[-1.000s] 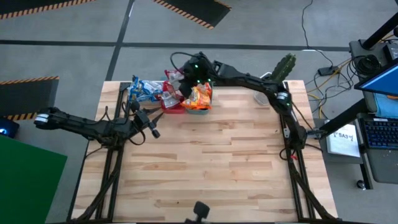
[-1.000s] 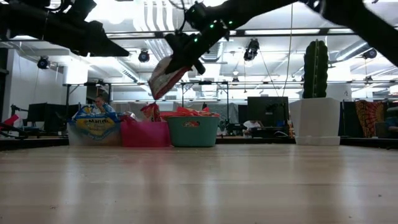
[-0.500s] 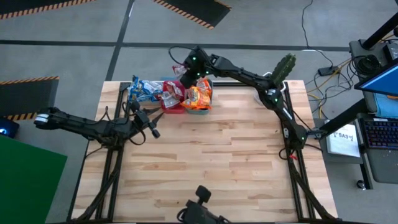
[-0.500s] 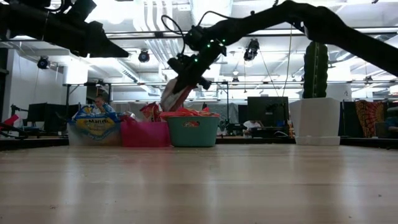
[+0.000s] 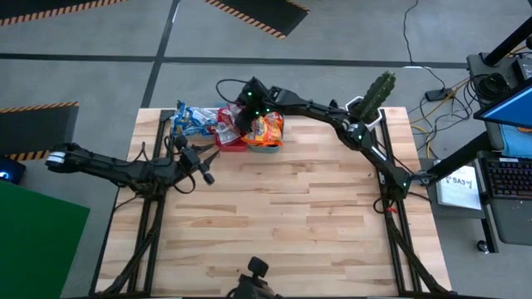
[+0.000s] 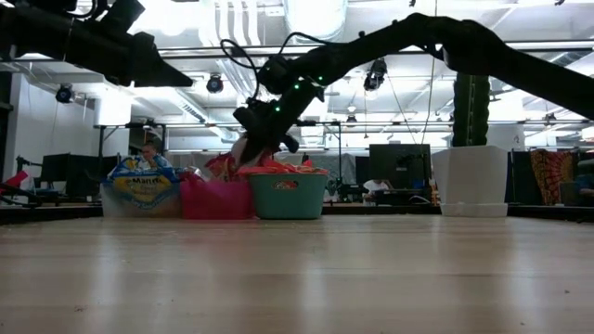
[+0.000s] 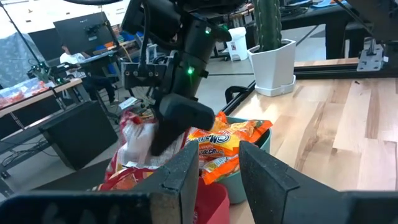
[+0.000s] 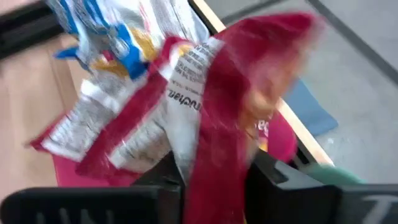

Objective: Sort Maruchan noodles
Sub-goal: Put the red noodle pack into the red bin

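The right gripper (image 5: 241, 114) is positioned over the red bin (image 5: 230, 143) at the bench's far edge, its fingers opening to release a red noodle packet (image 8: 217, 118). Blue packets (image 5: 193, 119) fill the clear bin, orange packets (image 5: 266, 129) the teal bin. The left gripper (image 5: 205, 174) waits near the left edge, fingers slightly parted and empty.

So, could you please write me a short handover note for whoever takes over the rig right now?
Right gripper: above the red bin, jaws opening on a red packet that hangs down into it.
Left gripper: jaws open and empty, hovering over the table on its own side.
Done: blue packets in the clear bin, orange packets in the teal bin, more red ones in the red bin.
Left: release this packet. No loose packets show on the table.
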`<action>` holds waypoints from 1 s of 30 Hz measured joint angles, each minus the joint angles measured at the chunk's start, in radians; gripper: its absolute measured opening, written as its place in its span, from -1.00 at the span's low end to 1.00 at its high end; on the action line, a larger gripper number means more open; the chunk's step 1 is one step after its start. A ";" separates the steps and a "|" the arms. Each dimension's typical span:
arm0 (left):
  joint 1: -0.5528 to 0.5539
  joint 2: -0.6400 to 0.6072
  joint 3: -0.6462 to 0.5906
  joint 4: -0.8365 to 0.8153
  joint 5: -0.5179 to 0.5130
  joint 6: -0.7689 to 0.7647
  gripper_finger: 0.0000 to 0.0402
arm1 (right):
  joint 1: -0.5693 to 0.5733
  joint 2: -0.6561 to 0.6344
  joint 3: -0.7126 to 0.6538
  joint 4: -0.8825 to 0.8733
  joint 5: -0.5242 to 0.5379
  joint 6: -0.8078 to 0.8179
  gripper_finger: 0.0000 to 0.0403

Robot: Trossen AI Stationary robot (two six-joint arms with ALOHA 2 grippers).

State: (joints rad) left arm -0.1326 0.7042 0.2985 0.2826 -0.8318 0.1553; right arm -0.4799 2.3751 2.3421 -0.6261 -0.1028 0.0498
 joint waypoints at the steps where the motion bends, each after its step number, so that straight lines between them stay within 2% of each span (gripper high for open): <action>1: 0.000 0.001 0.000 0.000 0.000 0.000 -0.51 | 0.005 0.003 0.000 0.018 0.001 0.000 -0.56; 6: 0.000 0.006 0.000 -0.002 0.000 -0.003 -0.51 | 0.017 0.005 0.002 0.070 -0.001 -0.009 -0.38; 10: 0.000 0.006 0.000 0.000 0.000 -0.012 -0.51 | 0.020 0.005 0.002 0.124 0.000 0.002 -0.33; 16: 0.000 0.009 0.000 0.002 0.000 -0.019 -0.51 | 0.025 0.030 -0.007 0.174 0.046 0.015 -0.49; 23: 0.000 0.008 0.000 0.007 0.000 -0.035 -0.51 | 0.031 0.083 -0.010 0.167 0.051 0.021 -0.71; 27: 0.000 0.007 0.000 0.009 0.000 -0.052 -0.51 | 0.031 0.083 -0.010 0.167 0.050 0.024 -0.72; 30: 0.000 0.007 0.000 0.013 0.000 -0.069 -0.51 | 0.031 0.079 -0.010 0.156 0.049 0.038 -0.63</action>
State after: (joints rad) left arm -0.1326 0.7116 0.2985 0.2960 -0.8315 0.0862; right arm -0.4492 2.4540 2.3322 -0.4697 -0.0535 0.0874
